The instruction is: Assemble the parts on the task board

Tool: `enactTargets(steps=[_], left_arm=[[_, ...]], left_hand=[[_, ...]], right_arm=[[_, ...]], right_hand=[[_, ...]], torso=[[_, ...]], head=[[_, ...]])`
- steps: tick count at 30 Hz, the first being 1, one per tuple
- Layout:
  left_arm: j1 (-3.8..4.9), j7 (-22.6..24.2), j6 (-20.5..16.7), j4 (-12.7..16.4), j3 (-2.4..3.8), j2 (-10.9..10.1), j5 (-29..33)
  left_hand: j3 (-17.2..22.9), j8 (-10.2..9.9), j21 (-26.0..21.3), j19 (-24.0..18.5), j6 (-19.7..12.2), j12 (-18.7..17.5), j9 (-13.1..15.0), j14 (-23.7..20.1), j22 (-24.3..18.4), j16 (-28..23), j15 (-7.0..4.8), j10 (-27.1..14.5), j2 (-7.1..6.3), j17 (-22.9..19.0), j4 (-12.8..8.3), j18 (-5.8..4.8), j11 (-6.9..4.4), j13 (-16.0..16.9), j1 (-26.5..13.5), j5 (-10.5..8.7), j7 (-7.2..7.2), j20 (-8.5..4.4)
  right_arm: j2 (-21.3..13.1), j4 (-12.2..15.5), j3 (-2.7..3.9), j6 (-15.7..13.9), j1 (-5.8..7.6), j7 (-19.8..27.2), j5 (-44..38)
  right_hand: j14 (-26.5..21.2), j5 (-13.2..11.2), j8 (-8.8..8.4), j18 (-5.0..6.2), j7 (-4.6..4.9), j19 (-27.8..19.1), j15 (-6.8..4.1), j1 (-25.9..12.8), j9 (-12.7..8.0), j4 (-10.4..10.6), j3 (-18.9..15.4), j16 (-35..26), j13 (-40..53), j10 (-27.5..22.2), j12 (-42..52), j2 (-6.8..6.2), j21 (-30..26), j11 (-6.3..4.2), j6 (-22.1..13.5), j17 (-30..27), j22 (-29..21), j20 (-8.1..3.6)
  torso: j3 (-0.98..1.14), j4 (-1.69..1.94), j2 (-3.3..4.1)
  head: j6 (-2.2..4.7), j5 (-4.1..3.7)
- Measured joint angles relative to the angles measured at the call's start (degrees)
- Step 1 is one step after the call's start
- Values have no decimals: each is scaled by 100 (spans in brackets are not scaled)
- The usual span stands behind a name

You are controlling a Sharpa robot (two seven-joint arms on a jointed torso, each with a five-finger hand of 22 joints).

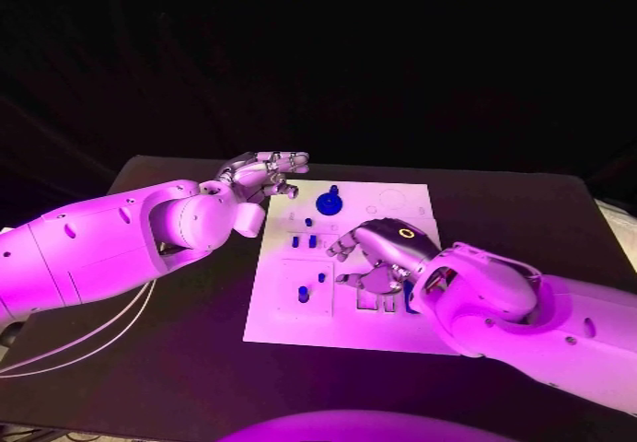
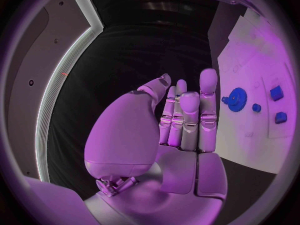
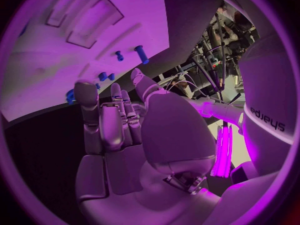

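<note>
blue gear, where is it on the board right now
In the head view the blue gear sits near the far edge of the task board, beside the left hand's fingertips.

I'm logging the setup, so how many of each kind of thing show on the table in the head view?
Blue gear: 1
Small blue parts: 5 in sight; the right hand may cover more
White task board: 1
Hands: 2, left hand and right hand
Total: 9
</note>
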Motion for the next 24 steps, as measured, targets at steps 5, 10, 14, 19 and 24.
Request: enactTargets(steps=[5, 10, 14, 19, 24], left_arm=[[-2, -7, 2, 1, -13, -8, 0], [-3, -9, 7, -1, -19, 3, -1], [-5, -11, 14, -4, -21, 13, -1], [-12, -15, 25, -14, -24, 21, -2], [-18, -16, 32, -22, -24, 25, -2]], left_hand=[[0, 0, 0, 0, 0, 0, 0, -4, 0, 0, -4, 0, 0, 0, 0, 0, 0, 0, 0, 0, 0, 0], [0, 0, 0, 0, -20, 0, 0, -23, -5, 0, -20, 0, 0, 0, 0, 0, 0, 5, 0, 0, -20, 0], [0, 0, 0, 0, -20, 0, 0, -23, -5, 0, -20, 0, 0, -7, 0, 0, 0, 5, 0, 0, -20, 0], [0, 0, 0, 0, -20, 0, 0, -23, -4, 0, -20, 0, 0, -7, 0, 0, 0, 5, 0, 0, -20, 0], [0, 0, 0, 0, -20, 0, 0, -24, -4, 0, -19, -21, 0, -7, 0, 0, 21, 4, 0, 0, -20, 0]], right_arm=[[-741, 294, -2, 43, 144, -194, 575], [-1252, 437, -82, 165, 169, -588, 814], [-1486, 493, -129, 248, 153, -911, 886], [-1631, 526, -175, 342, 117, -1274, 921], [-1603, 528, -194, 425, 70, -1503, 926]], right_hand=[[4, 77, 171, -103, -196, 409, -230, -394, 50, 318, -318, 425, 471, 1172, 825, -123, 580, -263, 218, 547, 891, -183], [1, 625, 490, -271, -361, 673, -334, -711, 130, 928, -1021, 774, 3639, 1505, 3861, -133, 1070, -455, 247, 896, 1635, -346], [1, 767, 775, -270, -345, 730, -334, -579, 179, 1347, -1519, 1067, 5767, 1523, 5670, 18, 1322, -437, 96, 936, 2021, -305], [0, 822, 998, -360, -317, 791, -333, -501, 211, 1653, -1825, 1199, 6485, 1639, 6197, 96, 1459, -424, 67, 935, 2261, -306], [0, 855, 1065, -360, -316, 791, -332, -554, 223, 1707, -1959, 1199, 6592, 1644, 6220, 149, 1482, -421, 66, 935, 2304, -306]], torso=[[-13, -38, -21], [-19, -82, -38], [-18, -114, -50], [-16, -138, -63], [-13, -143, -66]], head=[[36, -70], [76, -181], [93, -263], [95, -313], [94, -333]])
